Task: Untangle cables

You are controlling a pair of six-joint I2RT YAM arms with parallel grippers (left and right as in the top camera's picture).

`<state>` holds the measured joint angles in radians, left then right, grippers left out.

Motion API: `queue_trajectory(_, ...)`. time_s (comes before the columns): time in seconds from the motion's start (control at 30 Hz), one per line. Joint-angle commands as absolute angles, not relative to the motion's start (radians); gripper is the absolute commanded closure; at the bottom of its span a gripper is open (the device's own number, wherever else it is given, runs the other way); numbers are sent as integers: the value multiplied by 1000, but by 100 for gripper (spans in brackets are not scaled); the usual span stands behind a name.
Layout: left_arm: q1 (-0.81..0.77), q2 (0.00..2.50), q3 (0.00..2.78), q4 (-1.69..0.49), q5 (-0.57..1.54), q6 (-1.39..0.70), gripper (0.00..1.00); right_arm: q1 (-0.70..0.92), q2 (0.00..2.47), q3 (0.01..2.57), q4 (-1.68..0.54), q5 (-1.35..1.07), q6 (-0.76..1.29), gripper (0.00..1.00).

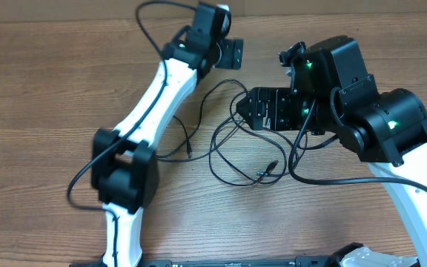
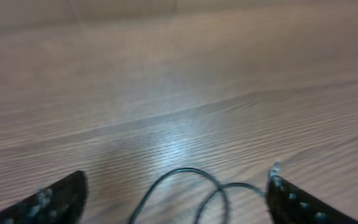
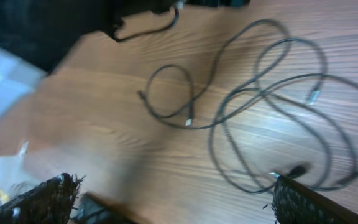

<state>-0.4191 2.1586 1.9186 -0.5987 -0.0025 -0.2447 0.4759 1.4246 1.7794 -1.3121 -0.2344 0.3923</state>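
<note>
Black cables point(image 1: 213, 141) lie mid-table between two robot arms, both grippers empty. The left gripper point(image 1: 233, 53) hangs at the tangle's far side, fingers spread wide above one loop point(image 2: 185, 171). The right gripper point(image 1: 249, 111), equally spread, hovers over the heap's upper edge. The next pick looks best made on a single strand near a free plug point(image 1: 270, 165), clear of crossings, and drawn outward slowly. Pinching two strands together would likely tighten the snarl. The cables are thin and limp, coiled in loose overlapping loops on the wooden table point(image 1: 50, 89), with small plugs at their ends.
</note>
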Motion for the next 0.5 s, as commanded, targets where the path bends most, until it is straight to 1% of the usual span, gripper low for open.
queue_trajectory(0.0, -427, 2214, 1925, -591, 83, -323, 0, 476, 1421, 1787, -1316, -109, 393, 0)
queue_trajectory(0.1, -427, 2251, 1925, -575, 310, -405, 0, 476, 1421, 1787, -1311, -88, 393, 0)
queue_trajectory(0.17, -427, 2268, 1925, -542, 339, -466, 0, 476, 1421, 1787, -1304, -86, 393, 0)
queue_trajectory(0.23, -432, 2277, 1925, -547, 284, -601, 0, 476, 1421, 1787, -1303, -86, 393, 0)
queue_trajectory(0.37, -463, 2289, 1924, -620, 86, -877, 0, 476, 1421, 1787, -1304, -87, 393, 0)
queue_trajectory(0.4, -474, 2294, 1924, -633, 42, -916, 0, 476, 1421, 1787, -1305, -87, 393, 0)
queue_trajectory(0.47, -499, 2315, 1924, -622, 15, -925, 1, 476, 1421, 1787, -1313, -87, 393, 0)
